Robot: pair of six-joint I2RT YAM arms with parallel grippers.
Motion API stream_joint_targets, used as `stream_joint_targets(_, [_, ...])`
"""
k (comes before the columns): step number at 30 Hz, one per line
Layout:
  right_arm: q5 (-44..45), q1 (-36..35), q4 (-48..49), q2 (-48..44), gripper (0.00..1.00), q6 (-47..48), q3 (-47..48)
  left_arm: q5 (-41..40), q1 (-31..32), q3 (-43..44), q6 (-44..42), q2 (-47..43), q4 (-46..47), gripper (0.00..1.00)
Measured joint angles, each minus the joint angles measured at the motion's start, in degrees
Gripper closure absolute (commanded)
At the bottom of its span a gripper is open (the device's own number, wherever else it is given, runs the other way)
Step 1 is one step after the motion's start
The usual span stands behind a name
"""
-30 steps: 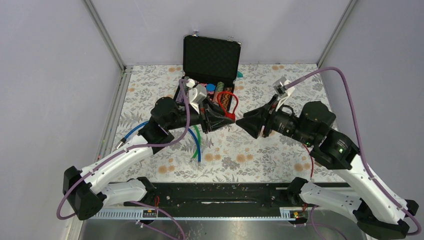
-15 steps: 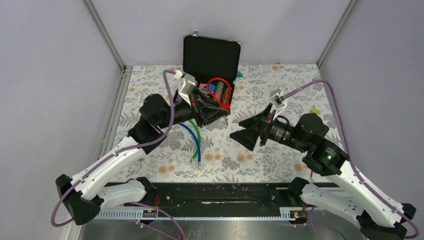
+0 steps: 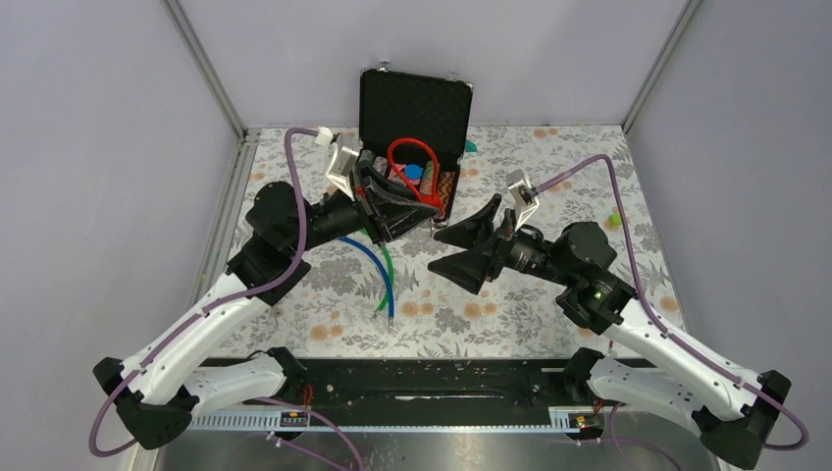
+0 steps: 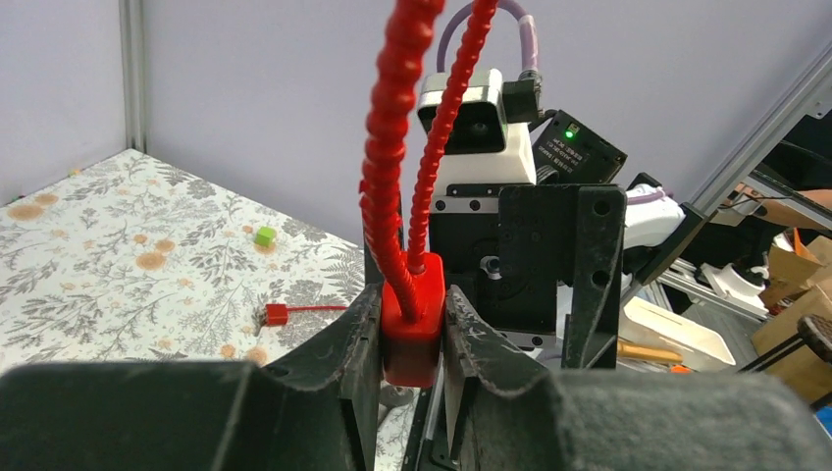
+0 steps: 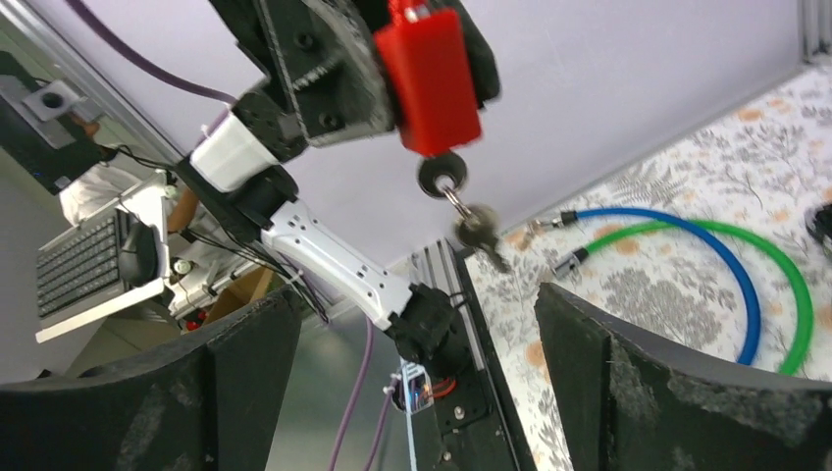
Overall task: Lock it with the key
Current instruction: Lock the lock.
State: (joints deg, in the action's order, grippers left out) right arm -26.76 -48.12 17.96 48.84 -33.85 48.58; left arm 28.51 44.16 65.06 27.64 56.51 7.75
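**Key Seated, Not Yet Gripped**

The red block-shaped plastic lock body (image 5: 430, 83) was clamped between the fingers of the left claw (image 4: 412, 329), and its red ribbed cable loop (image 4: 392, 147) rose above that claw. The right claw (image 5: 417, 304) was spread wide and empty. The small dark-headed metal key (image 5: 439, 177) seated in the body lay ahead of it, between its fingers and untouched, and a spare silver key (image 5: 479, 234) dangled from the ring. The step in hand was judged to be grasping the key head. The fingers would best be centred on it, closed across its flat faces, then rotated about the shaft. The body's long axis was roughly upright, with the keyhole end pointing down toward the right claw.
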Motion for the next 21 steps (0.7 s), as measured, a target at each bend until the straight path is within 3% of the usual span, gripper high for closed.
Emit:
stream_joint_targets(2, [-0.26, 0.0, 3.58, 0.15, 0.1, -0.55, -0.66, 0.9, 0.0, 0.81, 0.7, 0.66, -0.94, 1.0])
stream_joint_targets(6, [-0.35, 0.0, 7.85, 1.51, 0.32, -2.1, -0.66, 3.26, 0.0, 2.38, 1.97, 2.16, -1.6, 1.0])
stream_joint_targets(8, [-0.24, 0.0, 10.08, 2.51, 0.34, -3.82, -0.7, 5.07, 0.0, 3.3, 2.73, 3.04, -1.88, 1.0])
stream_joint_targets(13, [0.33, 0.0, 15.17, 3.21, 0.25, -7.26, -1.64, 8.31, 0.0, 3.78, 4.33, 4.13, -1.66, 1.0])
stream_joint_targets(21, [0.02, 0.0, 22.34, 3.17, 0.47, -10.69, -3.74, 11.34, 0.0, 3.78, 6.12, 3.98, -0.07, 1.0])
